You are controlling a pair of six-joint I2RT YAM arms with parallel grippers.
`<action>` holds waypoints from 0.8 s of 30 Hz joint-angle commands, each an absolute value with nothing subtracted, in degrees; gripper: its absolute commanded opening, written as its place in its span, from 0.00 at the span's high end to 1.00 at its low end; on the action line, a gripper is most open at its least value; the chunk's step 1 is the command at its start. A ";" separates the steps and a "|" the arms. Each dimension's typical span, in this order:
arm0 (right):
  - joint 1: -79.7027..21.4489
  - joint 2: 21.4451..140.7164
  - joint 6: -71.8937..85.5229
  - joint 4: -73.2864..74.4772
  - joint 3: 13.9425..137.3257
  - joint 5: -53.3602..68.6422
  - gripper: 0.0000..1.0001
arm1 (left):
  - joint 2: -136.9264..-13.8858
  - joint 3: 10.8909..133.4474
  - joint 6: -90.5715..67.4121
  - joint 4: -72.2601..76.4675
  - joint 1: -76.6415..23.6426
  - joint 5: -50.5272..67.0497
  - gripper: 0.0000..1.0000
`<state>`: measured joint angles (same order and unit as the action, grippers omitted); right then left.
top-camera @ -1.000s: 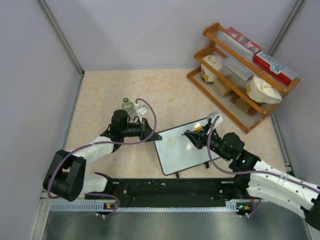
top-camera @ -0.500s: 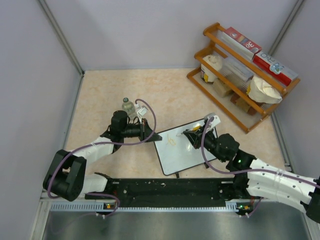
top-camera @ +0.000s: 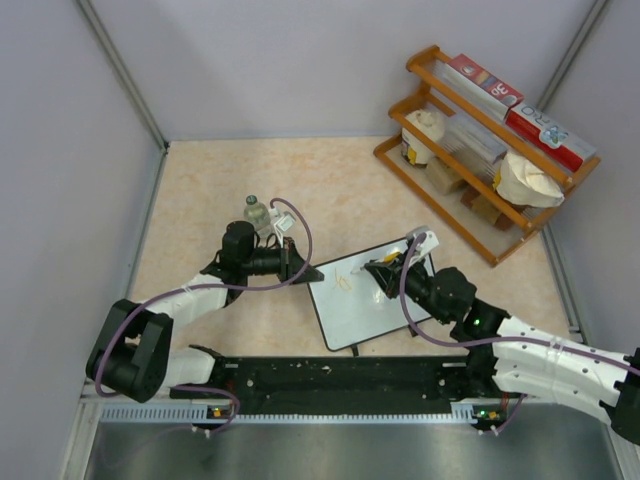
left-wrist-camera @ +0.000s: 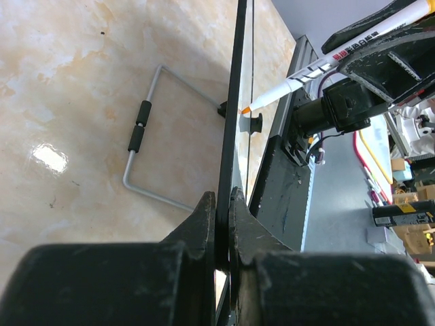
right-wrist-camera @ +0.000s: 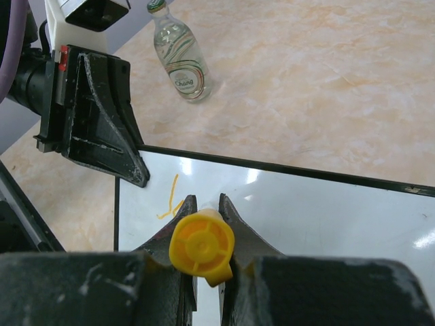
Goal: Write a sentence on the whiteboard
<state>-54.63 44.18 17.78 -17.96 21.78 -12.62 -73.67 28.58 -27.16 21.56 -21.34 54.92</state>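
The whiteboard point(top-camera: 365, 300) stands tilted on the table, its black frame edge-on in the left wrist view point(left-wrist-camera: 235, 115). My left gripper point(top-camera: 303, 270) point(left-wrist-camera: 222, 200) is shut on its left edge. My right gripper point(top-camera: 386, 272) point(right-wrist-camera: 204, 200) is shut on a white marker point(left-wrist-camera: 340, 49) with a yellow end cap point(right-wrist-camera: 202, 246). The marker's orange tip point(left-wrist-camera: 246, 109) is at the board's face; I cannot tell if it touches. A few short orange strokes of the sentence point(right-wrist-camera: 171, 199) point(top-camera: 345, 283) sit near the board's upper left, just right of the left gripper's finger point(right-wrist-camera: 102, 122).
A small glass bottle point(top-camera: 257, 211) point(right-wrist-camera: 180, 61) stands behind the left gripper. A wooden rack point(top-camera: 480, 130) with boxes and bags fills the back right corner. A wire stand point(left-wrist-camera: 139, 136) lies behind the board. The black rail point(top-camera: 340, 380) runs along the near edge.
My right gripper has shifted slightly left over the board with the marker. The left gripper and the board have stayed put.
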 commanded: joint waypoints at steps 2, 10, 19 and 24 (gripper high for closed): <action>-55.37 44.30 18.54 -18.99 21.45 -12.13 1.00 | -75.32 26.45 -19.86 18.37 -20.66 46.49 1.00; -55.37 42.10 19.69 -14.68 20.30 -13.36 1.00 | -75.41 26.46 -19.86 18.28 -20.65 46.41 1.00; -55.37 39.03 20.74 -11.78 18.98 -13.36 1.00 | -75.41 26.37 -19.86 18.37 -20.65 46.50 1.00; -55.37 38.06 21.00 -11.51 20.56 -13.18 1.00 | -75.59 26.45 -19.86 18.37 -20.65 46.50 1.00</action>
